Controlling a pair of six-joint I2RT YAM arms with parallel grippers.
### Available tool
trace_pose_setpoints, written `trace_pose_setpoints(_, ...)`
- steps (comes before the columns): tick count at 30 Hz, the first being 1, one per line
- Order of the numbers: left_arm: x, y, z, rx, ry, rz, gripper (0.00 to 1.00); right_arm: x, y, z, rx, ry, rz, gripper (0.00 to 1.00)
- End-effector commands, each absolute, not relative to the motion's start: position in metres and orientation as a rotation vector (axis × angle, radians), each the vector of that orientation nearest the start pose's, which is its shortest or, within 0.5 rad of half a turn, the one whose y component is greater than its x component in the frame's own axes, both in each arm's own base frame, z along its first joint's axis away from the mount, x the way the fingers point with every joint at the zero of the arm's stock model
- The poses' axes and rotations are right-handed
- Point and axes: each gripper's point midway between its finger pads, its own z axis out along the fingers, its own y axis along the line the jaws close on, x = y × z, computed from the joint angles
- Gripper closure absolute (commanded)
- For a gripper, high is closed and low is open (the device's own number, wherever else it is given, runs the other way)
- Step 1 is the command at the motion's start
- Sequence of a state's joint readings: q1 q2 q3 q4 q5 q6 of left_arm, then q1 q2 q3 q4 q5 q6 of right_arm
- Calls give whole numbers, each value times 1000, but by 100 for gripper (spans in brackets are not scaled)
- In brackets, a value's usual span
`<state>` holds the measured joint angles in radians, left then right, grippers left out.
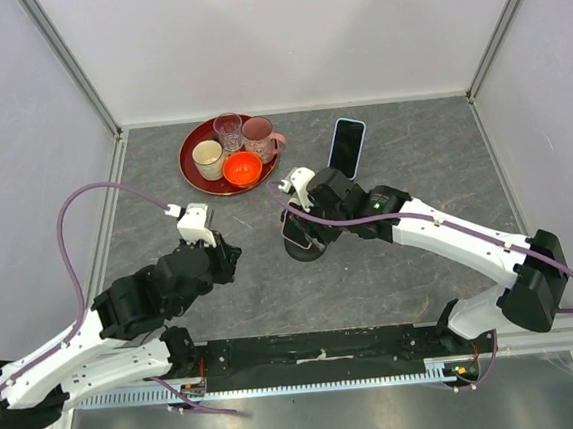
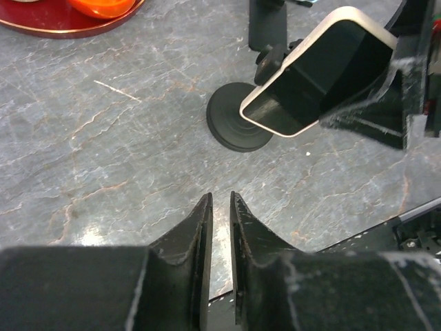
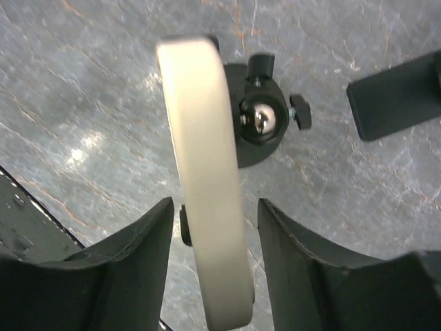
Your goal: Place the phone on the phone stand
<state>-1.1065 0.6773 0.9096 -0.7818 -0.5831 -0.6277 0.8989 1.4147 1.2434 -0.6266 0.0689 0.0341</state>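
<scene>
Right gripper (image 3: 215, 203): fingers (image 3: 131, 255) parted a little wider than the slab between them, a thin strip of table showing on each side, so no squeeze is evident. Between them stands the slim phone with a cream rim and dark glossy screen (image 3: 203, 124), seen edge-on from the right wrist, its long axis running away from the camera along the fingers. From the left wrist the phone (image 2: 313, 76) is tilted, its low rounded end nearest the black phone stand with a round base (image 2: 238, 124) and its high end behind the right fingers; the screen faces the left arm. From above, the phone (image 1: 294, 232) appears foreshortened, directly over the stand base (image 1: 307, 251) at mid-table. The stand's shiny ball joint and clamp knob (image 3: 262, 121) lie just beside the phone's back; whether the phone bears on the stand cannot be told. Left gripper (image 2: 220, 200): fingers almost together, a narrow slit between them, holding nothing, high over the grey veined table (image 1: 411, 143) and well apart from the stand. Farther off, a blue-cased phone (image 1: 347, 147) stands upright, and a round red tray (image 1: 190, 168) carries a clear glass (image 1: 228, 129), pink mug (image 1: 260, 137), cream cup (image 1: 207, 159) and orange bowl (image 1: 243, 167).
</scene>
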Motion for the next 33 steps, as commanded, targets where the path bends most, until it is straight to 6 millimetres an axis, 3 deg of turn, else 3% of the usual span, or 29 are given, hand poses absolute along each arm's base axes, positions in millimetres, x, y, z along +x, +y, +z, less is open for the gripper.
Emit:
trace_pose_setpoints(1,169,-178,254,170,1977,-564,77,230,267,195,-891,2244,356,36)
trace_pose_setpoints(5,168,-194,259,227,1938,-634,71,229,264,207,-828,2227,371,32)
trace_pose_setpoints(11,174,-228,245,299,1893,-714,52,226,252,232,-701,2186,404,27)
trace_pose_setpoints(12,175,-231,236,334,1894,-700,46,223,253,236,-686,2177,435,25)
trace_pose_setpoints(13,177,-242,236,357,1882,-732,43,217,252,246,-664,2151,488,8)
trace_pose_setpoints(14,184,-242,234,353,1884,-727,40,212,253,246,-654,2149,529,2)
trace_pose_setpoints(16,187,-254,224,411,1911,-804,28,201,255,267,-597,2086,657,2)
trace_pose_setpoints(17,206,-247,231,353,1887,-830,17,197,253,266,-575,2085,680,2)
trace_pose_setpoints(18,211,-247,226,338,1892,-874,7,194,252,269,-549,2082,703,2)
trace_pose_setpoints(19,202,-255,226,404,1885,-990,6,190,248,277,-536,2059,724,2)
trace_pose_setpoints(20,211,-256,234,397,1832,-1028,6,187,246,273,-539,2063,729,2)
trace_pose_setpoints(21,222,-247,227,372,1837,-1026,5,185,244,273,-538,2061,733,2)
trace_pose_setpoints(23,232,-249,229,397,1793,-1056,5,181,241,270,-535,2064,743,2)
trace_pose_setpoints(27,240,-264,219,480,1738,-1116,3,178,242,263,-534,2082,760,2)
trace_pose_setpoints(33,236,-281,211,579,1662,-1215,2,178,247,262,-541,2074,776,2)
